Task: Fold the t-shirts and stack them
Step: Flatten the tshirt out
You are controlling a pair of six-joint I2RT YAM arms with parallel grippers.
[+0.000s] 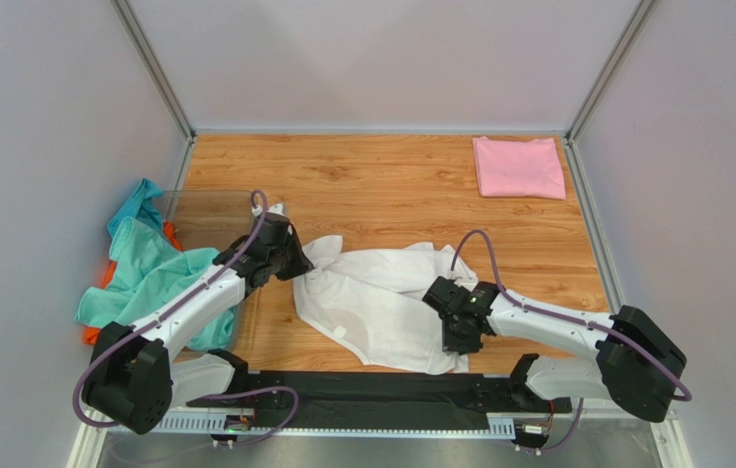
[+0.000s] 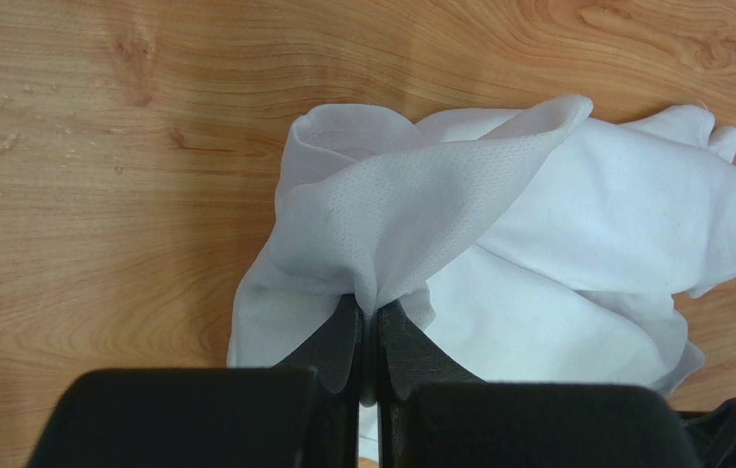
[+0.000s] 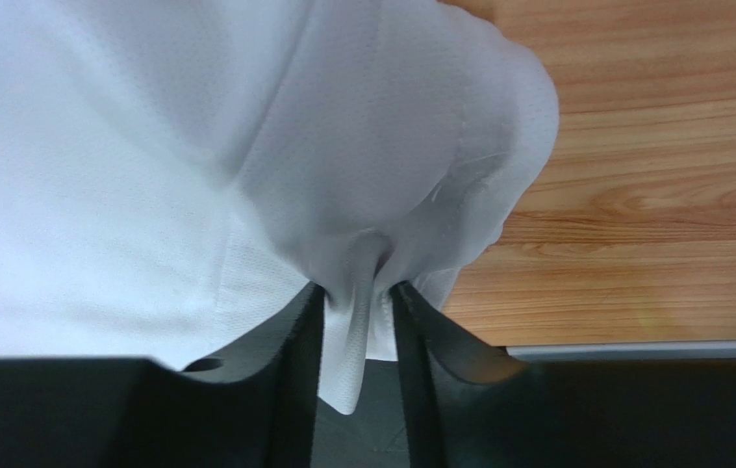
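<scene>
A white t-shirt [image 1: 372, 297] lies crumpled on the wooden table in front of the arms. My left gripper [image 1: 295, 255] is shut on its left edge; in the left wrist view the gripper [image 2: 370, 310] pinches a raised fold of the shirt [image 2: 537, 224]. My right gripper [image 1: 461, 341] is closing on the shirt's near right edge; in the right wrist view the gripper [image 3: 357, 290] has a bunched strip of the shirt [image 3: 196, 146] between its fingertips. A pale pink t-shirt [image 1: 518, 168] lies folded at the far right. Teal t-shirts [image 1: 152, 273] and an orange one [image 1: 96, 331] are heaped at the left.
A clear plastic bin [image 1: 208, 195] holds the teal and orange heap at the table's left edge. Grey walls with metal rails close in the table on the left, back and right. The black base bar [image 1: 372, 395] runs along the near edge.
</scene>
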